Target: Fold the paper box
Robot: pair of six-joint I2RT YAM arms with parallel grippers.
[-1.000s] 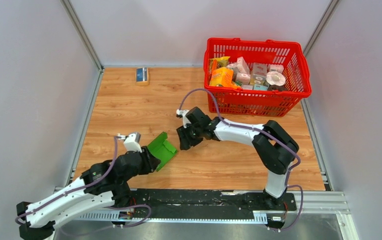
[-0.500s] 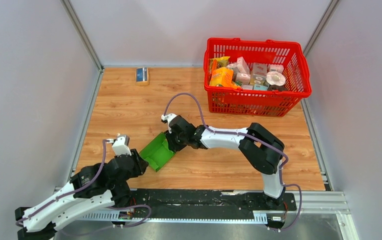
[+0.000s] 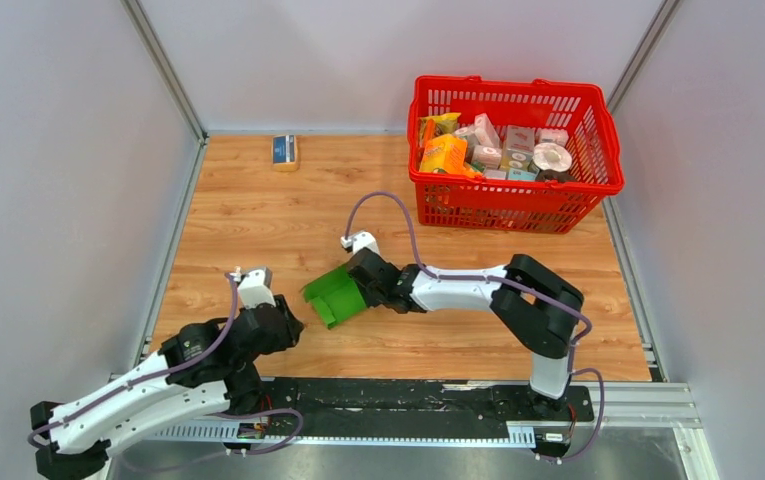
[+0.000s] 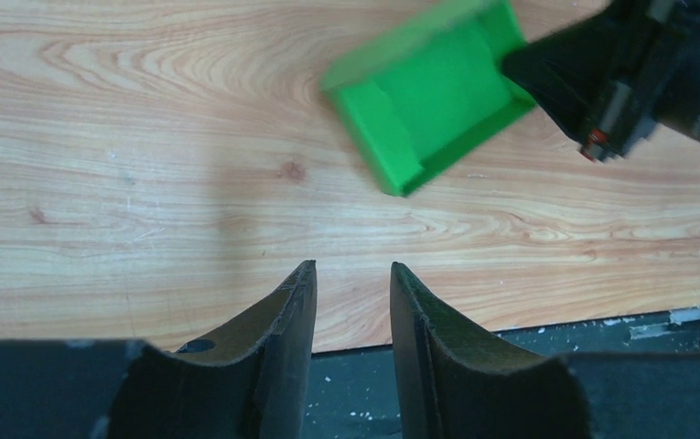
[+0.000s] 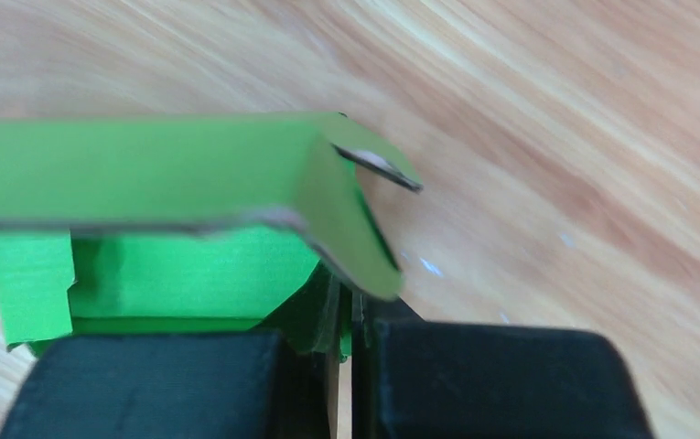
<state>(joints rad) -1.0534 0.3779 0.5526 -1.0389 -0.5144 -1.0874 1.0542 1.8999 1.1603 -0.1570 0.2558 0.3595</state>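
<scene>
right jaws: pinched on paper box (image 3: 336, 295) wall | left jaws: parted, empty, near it

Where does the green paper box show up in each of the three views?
Top external: the paper box lies at centre, slightly low.
Left wrist: the box is upper right of centre.
Right wrist: the box fills the left and middle.
Shared landmark: the right gripper, jaws shut on the box's edge.
</scene>
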